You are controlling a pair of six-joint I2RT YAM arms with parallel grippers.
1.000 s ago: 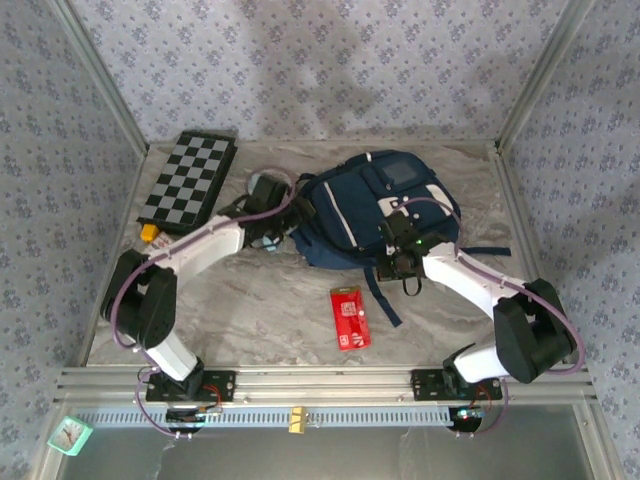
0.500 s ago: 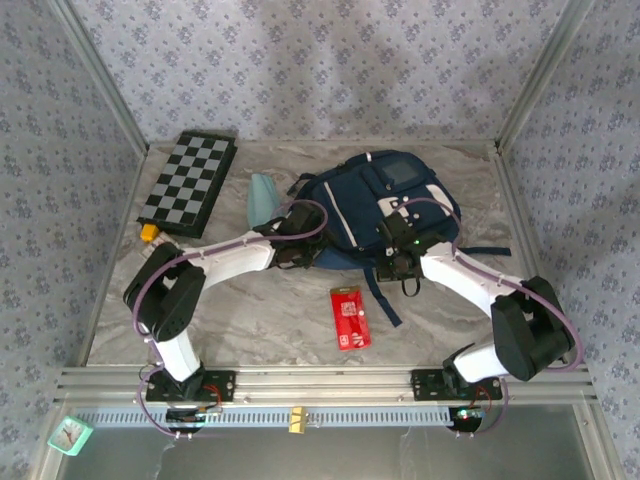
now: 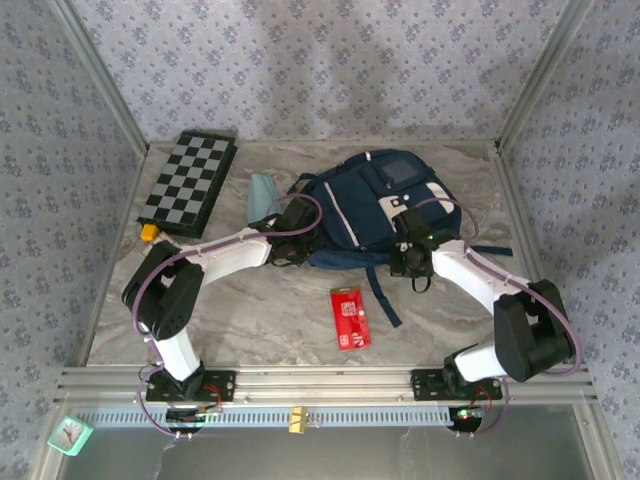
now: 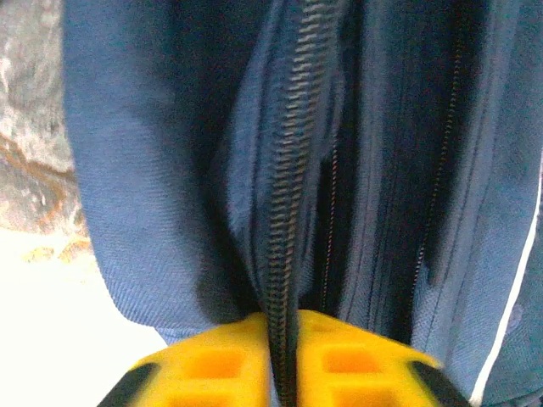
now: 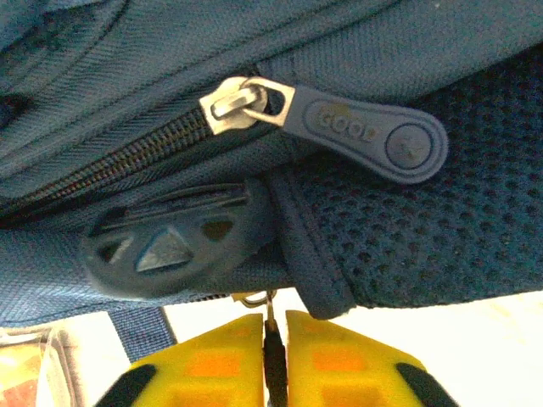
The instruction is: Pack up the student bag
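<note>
From the overhead camera I saw the student bag [image 3: 365, 210] lying flat at the far middle of the marbled table [image 3: 260, 310], pockets facing up, with its dark straps [image 3: 385, 300] trailing toward the arms. The left gripper [image 3: 303, 232] sat at the bag's left edge and the right gripper [image 3: 405, 258] at its near right edge, both up against it. A chessboard [image 3: 188, 180] lay at the far left, well apart from the bag. A pale blue cloth item [image 3: 263, 195] lay between the two, just beside the left arm's wrist. A red packet [image 3: 350, 317] rested on bare table near the bag's near edge, between the arms.

On the left wrist camera the two yellow pads [image 4: 212, 369] were pressed together on a dark zipper strip [image 4: 293, 170] of the bag, which ran straight down between them. Navy fabric folded away on both sides, and a patch of table showed at the left.

On the right wrist camera the yellow pads [image 5: 339, 360] stood almost together, with only a slim dark slit between them. A thin metal loop [image 5: 259, 298] hung from the bag's lower edge into that slit, and I could not tell whether the pads clamped it. Above them I saw a silver zipper slider [image 5: 237, 97] with a blue rubber pull tab [image 5: 365, 136], a dark oval plastic piece [image 5: 170, 246] and navy mesh [image 5: 441, 237]
</note>
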